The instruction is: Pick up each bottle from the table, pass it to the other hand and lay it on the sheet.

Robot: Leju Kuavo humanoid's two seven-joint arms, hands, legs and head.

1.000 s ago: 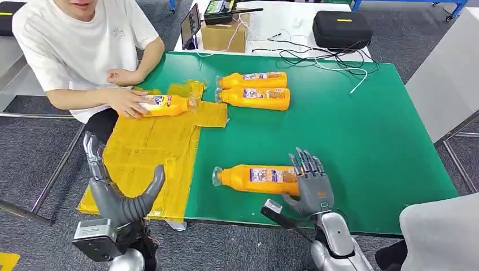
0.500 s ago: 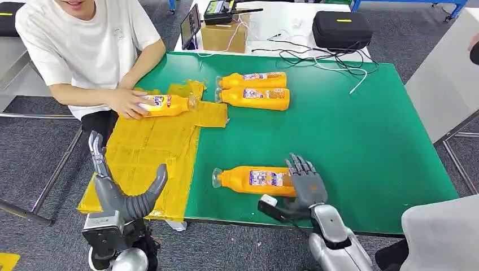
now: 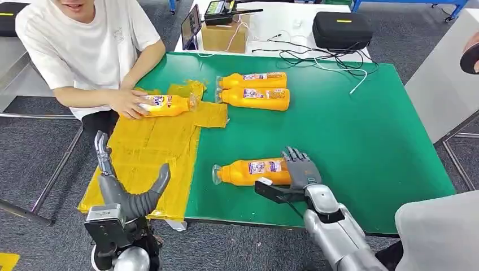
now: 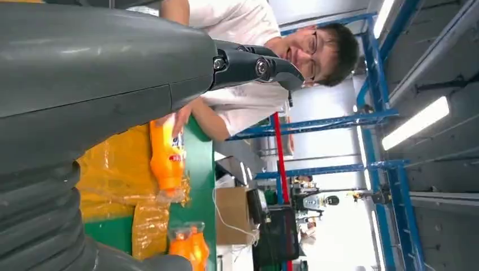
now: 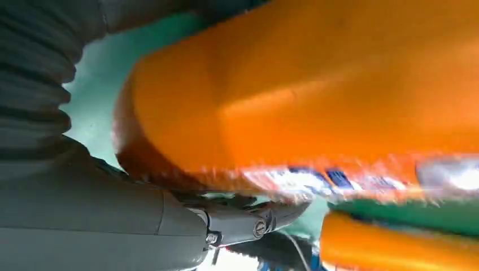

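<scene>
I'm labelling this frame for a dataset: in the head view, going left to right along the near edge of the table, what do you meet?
Left robot hand → yellow sheet → near orange bottle → right robot hand → bare green table.

The head view looks forward and steeply down from high on the robot over the green-topped table (image 3: pixel 350 130). The left wrist view, turned on its side, looks from behind the grey left hand (image 4: pixel 96 84) across the crinkled yellow sheet (image 4: pixel 104 169) toward a seated person. The right wrist view sits very close beside an orange plastic bottle (image 5: pixel 316 96), which the head view shares (image 3: pixel 254 171).
</scene>
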